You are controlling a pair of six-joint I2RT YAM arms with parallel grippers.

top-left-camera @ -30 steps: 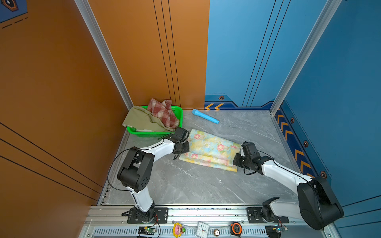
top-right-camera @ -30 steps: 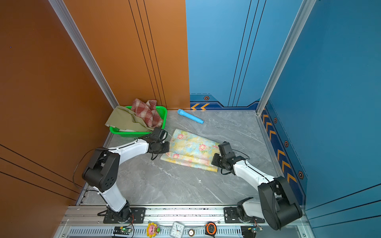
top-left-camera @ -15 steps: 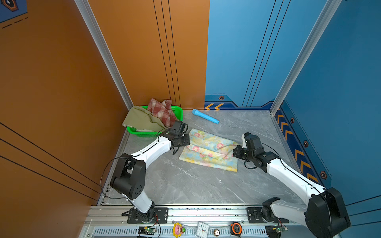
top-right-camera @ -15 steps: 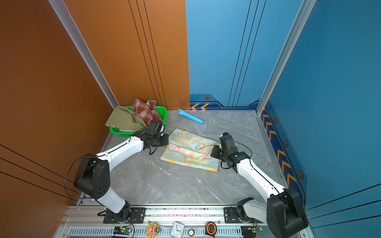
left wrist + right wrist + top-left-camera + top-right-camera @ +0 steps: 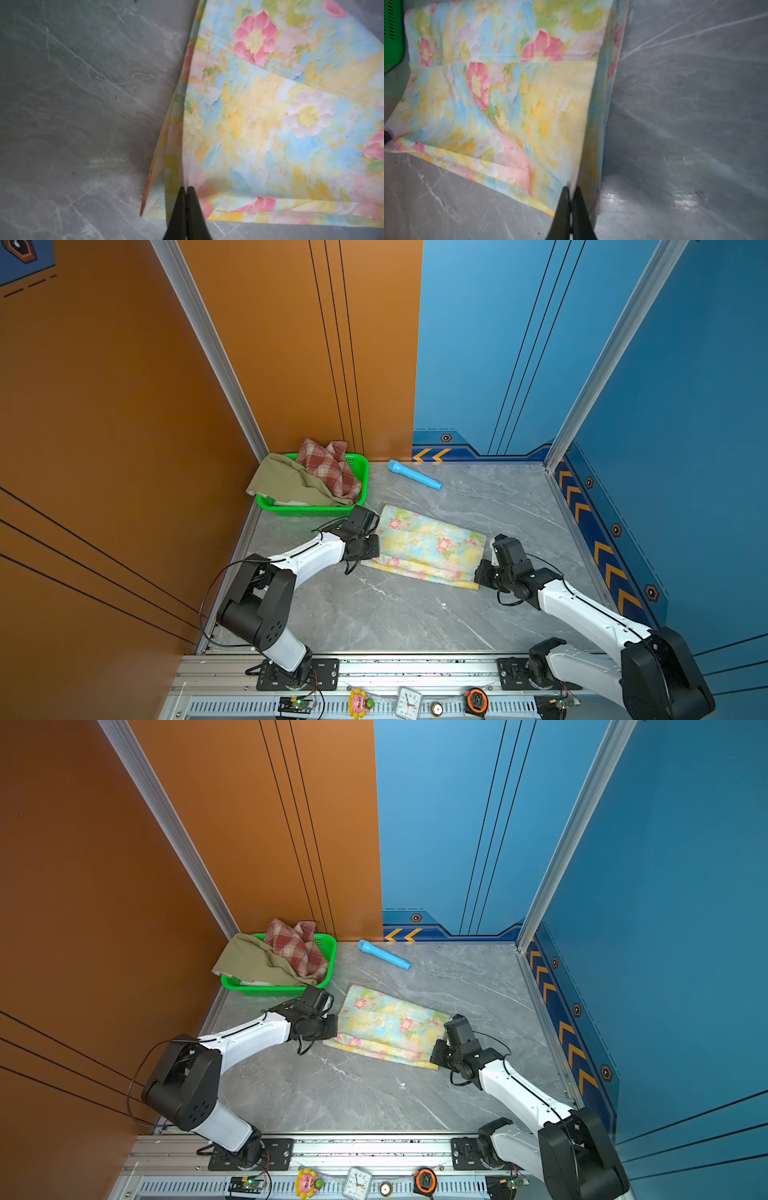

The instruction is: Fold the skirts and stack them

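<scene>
Both arms pulled back toward the near side, left gripper [image 5: 372,546] and right gripper [image 5: 481,573] each pinched shut on an end of the floral skirt [image 5: 428,547] near the green basket [image 5: 316,511], so I'd say mid-fold, next the right gripper lets go while the left stays shut.

Both arms wear white shells between black joint housings. The left arm [image 5: 307,558], lower left in both top views, has a thin black cable [image 5: 203,608] looped from its shoulder. The right arm [image 5: 582,610], lower right, shows a wrist cable [image 5: 510,603]. Black base plates [image 5: 297,674] carry silver screws. The left end effector [image 5: 186,190] and right end effector [image 5: 571,188] are slim, black and tapering.
</scene>
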